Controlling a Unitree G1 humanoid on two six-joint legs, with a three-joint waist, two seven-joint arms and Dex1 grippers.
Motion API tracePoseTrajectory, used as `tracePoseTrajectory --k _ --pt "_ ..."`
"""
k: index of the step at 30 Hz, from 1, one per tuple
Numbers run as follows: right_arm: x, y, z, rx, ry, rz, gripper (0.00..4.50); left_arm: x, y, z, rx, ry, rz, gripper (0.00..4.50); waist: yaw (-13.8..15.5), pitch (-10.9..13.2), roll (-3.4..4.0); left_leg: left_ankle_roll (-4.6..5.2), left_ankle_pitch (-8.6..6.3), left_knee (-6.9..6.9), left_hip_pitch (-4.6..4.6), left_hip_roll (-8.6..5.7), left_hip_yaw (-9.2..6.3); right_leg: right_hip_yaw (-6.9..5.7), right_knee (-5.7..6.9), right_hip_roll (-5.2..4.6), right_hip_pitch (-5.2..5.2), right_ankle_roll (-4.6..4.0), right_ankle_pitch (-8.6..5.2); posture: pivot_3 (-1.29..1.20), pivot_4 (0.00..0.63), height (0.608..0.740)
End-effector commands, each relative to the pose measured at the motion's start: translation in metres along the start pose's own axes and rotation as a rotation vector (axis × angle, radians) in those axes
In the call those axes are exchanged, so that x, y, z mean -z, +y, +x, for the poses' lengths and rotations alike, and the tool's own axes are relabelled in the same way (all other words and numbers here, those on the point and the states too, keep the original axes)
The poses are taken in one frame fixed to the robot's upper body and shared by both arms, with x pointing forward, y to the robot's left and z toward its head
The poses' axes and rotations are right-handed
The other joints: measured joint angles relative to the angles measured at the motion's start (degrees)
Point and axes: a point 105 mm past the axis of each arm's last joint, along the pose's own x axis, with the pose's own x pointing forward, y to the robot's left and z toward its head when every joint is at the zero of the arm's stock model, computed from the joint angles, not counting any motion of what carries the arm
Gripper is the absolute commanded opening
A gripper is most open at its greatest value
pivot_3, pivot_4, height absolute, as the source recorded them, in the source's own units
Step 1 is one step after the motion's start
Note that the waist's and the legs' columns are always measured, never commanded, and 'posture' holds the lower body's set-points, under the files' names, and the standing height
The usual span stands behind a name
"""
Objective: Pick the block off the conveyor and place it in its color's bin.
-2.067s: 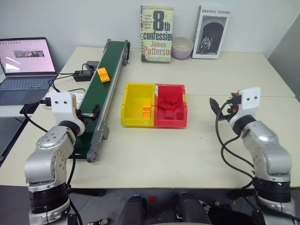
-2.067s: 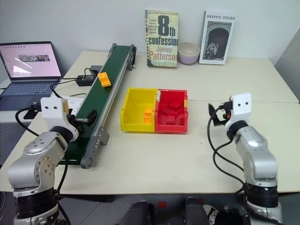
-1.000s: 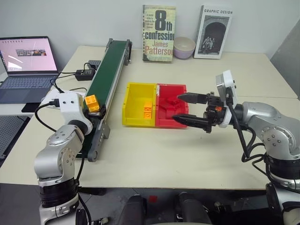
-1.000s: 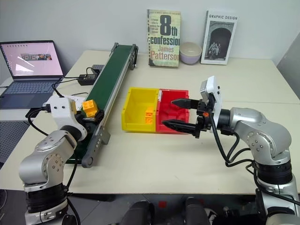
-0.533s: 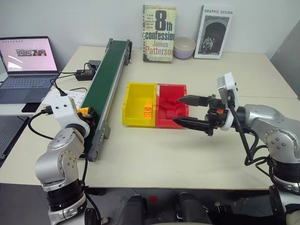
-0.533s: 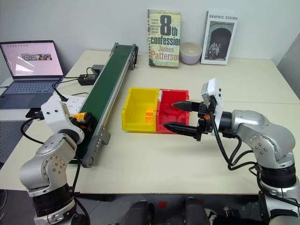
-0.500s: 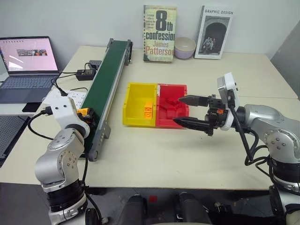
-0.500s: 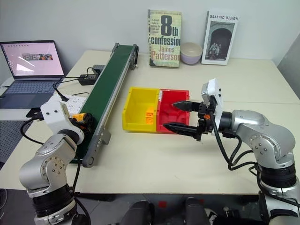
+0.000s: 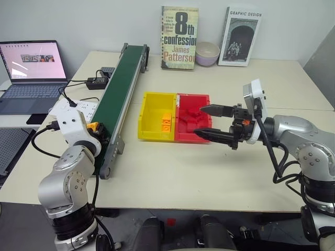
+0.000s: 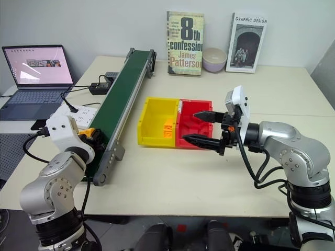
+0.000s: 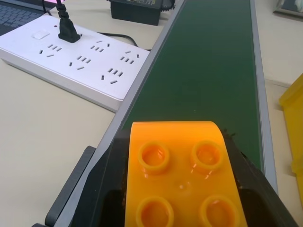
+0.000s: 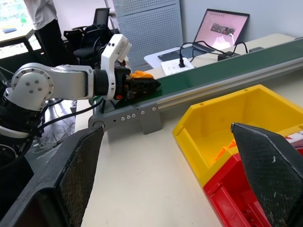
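The orange-yellow studded block (image 11: 182, 179) sits between the fingers of my left gripper (image 9: 97, 128), which is shut on it over the near end of the dark-green conveyor (image 9: 123, 78). The right wrist view shows the block (image 12: 140, 74) held just above the belt. The yellow bin (image 9: 153, 111) stands to the right of the conveyor, joined to a red bin (image 9: 193, 96), and holds an orange brick (image 9: 165, 123). My right gripper (image 9: 199, 120) is open, pointing left over the red bin's near right part, with nothing between its fingers.
A white power strip (image 9: 73, 107) and a black adapter (image 9: 97, 82) with cables lie left of the conveyor, and a laptop (image 9: 29, 68) beyond them. Two books (image 9: 179, 37) and a bowl (image 9: 205, 52) stand at the back edge.
My left gripper has shut on the block and drawn back a little toward the near end of the belt. The right arm has risen a little and reached left to the red bin.
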Motion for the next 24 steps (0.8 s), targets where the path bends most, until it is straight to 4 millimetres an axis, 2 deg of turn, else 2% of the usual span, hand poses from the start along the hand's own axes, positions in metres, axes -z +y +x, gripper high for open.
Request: tracePoseTrajectory --k 1,2,4,11,14,18,24 --pt "-0.015 0.0 -0.006 0.036 -0.039 -0.064 4.5 -0.047 -0.002 0.01 0.094 -0.093 0.094 1.55 0.0 0.01 -0.02 0.0 0.0 -0.01 0.0 0.0 0.0 0.0 0.0 0.02 -0.01 0.0 0.0 0.0 0.15 0.74" --pt "-0.016 0.0 -0.007 0.049 -0.043 -0.07 4.5 -0.058 -0.012 0.012 0.173 -0.108 0.111 1.55 0.05 0.03 -0.05 0.0 0.0 0.0 -0.01 0.0 -0.02 -0.03 0.03 0.03 -0.01 -0.02 -0.01 0.0 0.15 0.74" --pt "-0.018 -0.001 -0.008 0.069 -0.048 -0.078 4.5 -0.068 -0.032 0.013 0.309 -0.112 0.146 1.55 0.22 0.04 -0.07 0.0 0.01 0.04 -0.09 0.02 -0.18 -0.19 0.04 0.13 -0.04 -0.03 -0.01 0.0 0.15 0.74" --pt "-0.01 -0.004 -0.011 0.195 -0.009 -0.132 4.5 -0.08 -0.1 0.016 0.712 -0.092 0.303 1.55 0.14 0.02 -0.04 0.0 -0.01 -0.04 -0.15 -0.15 0.13 -0.03 -0.14 -0.04 -0.05 0.01 0.0 0.0 0.15 0.74" --pt "-0.006 -0.003 -0.009 0.228 0.014 -0.154 4.5 -0.077 -0.12 0.023 0.809 -0.079 0.364 1.55 0.19 0.02 -0.03 0.0 -0.01 -0.07 -0.19 -0.1 0.03 -0.05 -0.11 0.0 -0.14 0.0 0.0 0.0 0.15 0.74" --pt "0.0 0.0 -0.003 0.253 0.038 -0.165 4.5 -0.063 -0.144 0.037 0.89 -0.065 0.389 1.55 -0.2 0.02 -0.03 0.0 -0.01 -0.11 -0.12 -0.04 0.05 -0.02 -0.08 0.02 -0.13 -0.01 -0.01 0.0 0.15 0.74" --pt "0.003 0.004 -0.002 0.285 0.042 -0.155 4.5 -0.046 -0.164 0.05 0.942 -0.051 0.456 1.55 -0.39 0.03 -0.03 0.01 -0.01 -0.09 -0.16 -0.05 0.06 -0.03 -0.08 0.04 -0.15 0.0 -0.01 0.0 0.15 0.74"
